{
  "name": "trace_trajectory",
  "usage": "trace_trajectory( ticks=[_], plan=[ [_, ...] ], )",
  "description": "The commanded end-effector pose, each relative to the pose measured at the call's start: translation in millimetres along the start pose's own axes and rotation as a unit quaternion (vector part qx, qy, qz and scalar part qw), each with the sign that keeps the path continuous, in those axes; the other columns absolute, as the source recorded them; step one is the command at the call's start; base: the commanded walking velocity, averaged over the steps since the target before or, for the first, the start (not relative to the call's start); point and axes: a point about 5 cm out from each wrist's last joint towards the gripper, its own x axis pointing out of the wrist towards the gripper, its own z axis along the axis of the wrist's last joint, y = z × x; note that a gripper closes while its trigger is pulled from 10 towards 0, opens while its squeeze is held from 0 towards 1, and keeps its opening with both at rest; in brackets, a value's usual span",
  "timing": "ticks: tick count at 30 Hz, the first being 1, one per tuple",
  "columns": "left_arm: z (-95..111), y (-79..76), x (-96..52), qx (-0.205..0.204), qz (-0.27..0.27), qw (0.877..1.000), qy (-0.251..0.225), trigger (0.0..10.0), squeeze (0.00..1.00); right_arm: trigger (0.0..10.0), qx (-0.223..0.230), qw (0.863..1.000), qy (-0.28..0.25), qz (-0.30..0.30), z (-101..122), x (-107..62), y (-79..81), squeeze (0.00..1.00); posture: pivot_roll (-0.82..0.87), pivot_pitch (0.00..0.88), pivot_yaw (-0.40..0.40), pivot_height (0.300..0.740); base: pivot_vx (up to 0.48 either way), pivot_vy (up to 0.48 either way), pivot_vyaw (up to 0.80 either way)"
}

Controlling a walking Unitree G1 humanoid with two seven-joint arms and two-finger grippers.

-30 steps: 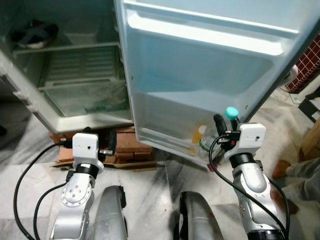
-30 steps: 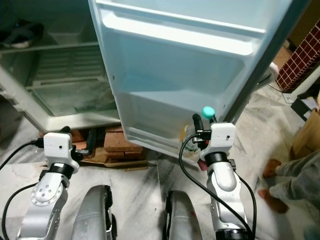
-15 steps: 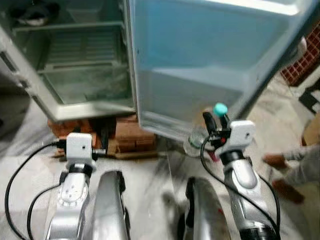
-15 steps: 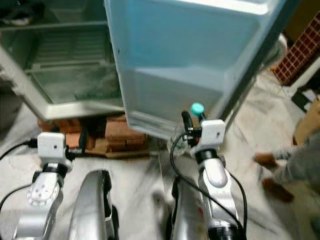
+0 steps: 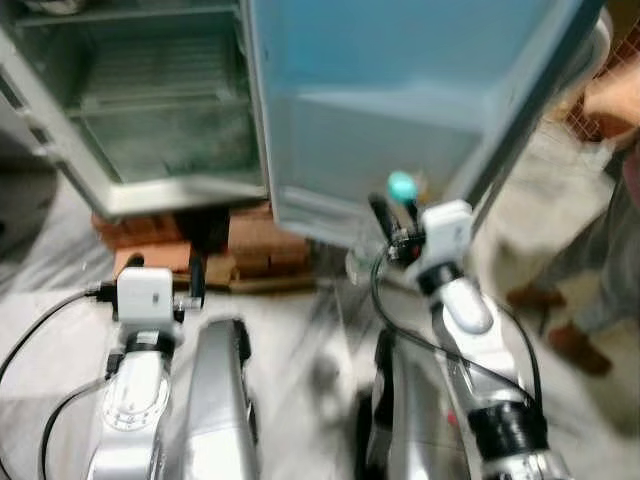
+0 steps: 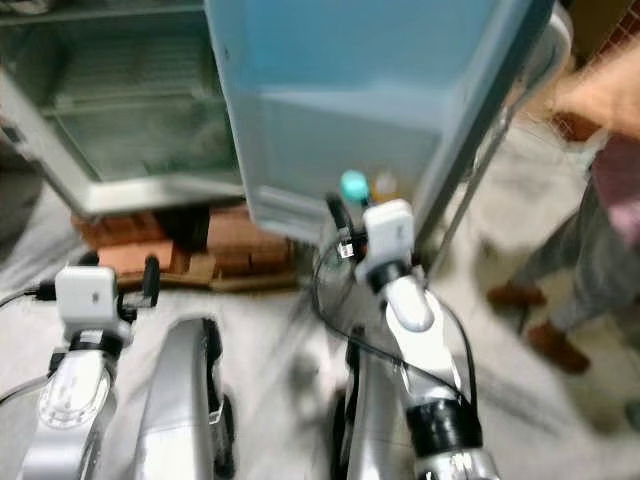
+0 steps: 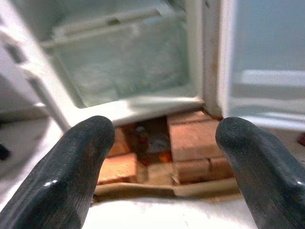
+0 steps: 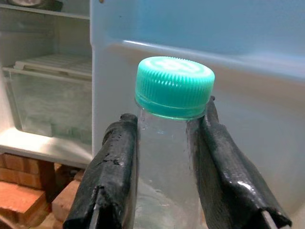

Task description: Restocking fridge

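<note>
The fridge point(image 5: 150, 110) stands open on a base of bricks point(image 7: 190, 143), its door point(image 5: 400, 100) swung wide toward the robot. In front of the lower part of the door's inner side, the right gripper point(image 8: 164, 157) holds a clear bottle point(image 8: 164, 162) upright, its jaws clamped on the neck right under the green cap point(image 8: 174, 86). The left gripper point(image 7: 162, 162) hangs low in front of the fridge, facing the bricks, with its jaws spread wide apart and nothing between them. To the right of the door, a person's legs point(image 5: 590, 290) stand on the marble floor point(image 5: 300, 340). The head views are blurred.
</note>
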Motion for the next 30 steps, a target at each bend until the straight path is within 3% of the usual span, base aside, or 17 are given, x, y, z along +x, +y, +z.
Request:
trace_trajectory(
  ticks=[1, 7, 11, 15, 22, 30],
  plan=[
    [5.2, 2.7, -2.1, 0.004, 0.003, 1.0, -0.005, 10.0, 0.0, 10.0, -0.012, 1.0, -0.01, 0.021, 1.1, 5.5, 4.6, 0.0, 0.1, 0.269, -0.023, 0.51, 0.0, 0.0, 0.0],
    [7.3, 4.6, -11.9, 0.01, -0.004, 1.0, 0.004, 10.0, 0.0, 10.0, -0.084, 0.995, -0.046, 0.04, 12.2, 39.6, 6.4, 0.0, 0.14, 0.298, -0.017, 0.51, 0.0, 0.0, 0.0],
    [9.5, 7.0, -19.8, 0.014, -0.007, 1.0, 0.009, 10.0, 0.0, 10.0, -0.132, 0.989, -0.061, 0.025, 19.1, 53.2, -0.3, 0.0, 0.17, 0.32, -0.014, 0.51, 0.0, 0.0, 0.0],
    [10.8, 12.1, -26.8, 0.019, -0.005, 1.0, 0.02, 10.0, 0.0, 10.0, -0.202, 0.975, -0.088, 0.023, 29.1, 63.7, -4.1, 0.0, 0.19, 0.344, -0.008, 0.51, 0.0, 0.0, 0.0],
    [11.7, 11.7, -31.4, 0.021, -0.01, 0.999, 0.03, 10.0, 0.0, 10.0, -0.26, 0.961, -0.092, 0.01, 23.0, 66.8, -8.2, 0.0, 0.21, 0.359, -0.006, 0.51, 0.0, 0.0, 0.0],
    [11.1, 11.8, -32.2, 0.022, -0.013, 0.999, 0.037, 10.0, 0.0, 10.0, -0.24, 0.97, -0.037, 0.013, -3.3, 54.4, -9.4, 0.0, 0.2, 0.364, -0.005, 0.51, 0.0, 0.0, 0.0]
  ],
)
